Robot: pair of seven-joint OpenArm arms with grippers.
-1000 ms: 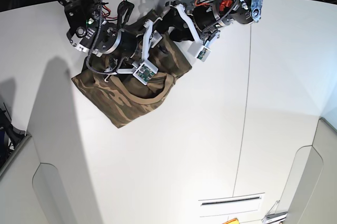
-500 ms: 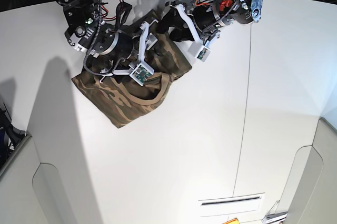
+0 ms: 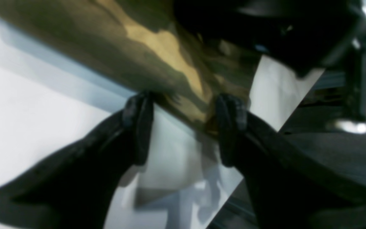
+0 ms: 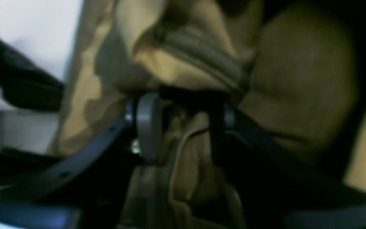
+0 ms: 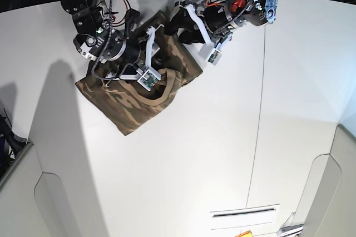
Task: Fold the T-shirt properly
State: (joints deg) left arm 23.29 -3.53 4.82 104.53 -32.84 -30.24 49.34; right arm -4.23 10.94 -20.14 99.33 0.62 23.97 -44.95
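Note:
The camouflage T-shirt (image 5: 125, 106) lies bunched at the back left of the white table (image 5: 222, 137), its tan collar (image 5: 167, 89) turned toward the front. My right gripper (image 4: 183, 130) is closing on a bunched fold of the T-shirt (image 4: 297, 79) just below the ribbed collar (image 4: 202, 54). In the base view it sits over the shirt's middle (image 5: 151, 59). My left gripper (image 3: 184, 127) stands open at the shirt's back edge (image 5: 175, 28). Its fingertips (image 3: 138, 124) touch the hem of the T-shirt (image 3: 157, 44), with bare table showing between them.
A seam (image 5: 258, 109) runs front to back across the table right of the shirt. A narrow slot (image 5: 245, 213) lies near the front edge. Both arms and their cables crowd the back edge. Dark gear (image 5: 11, 137) stands off the table's left side.
The right gripper has started closing on the cloth by the collar and moved down. The collar has shifted a little with it. The left gripper has stayed open in place.

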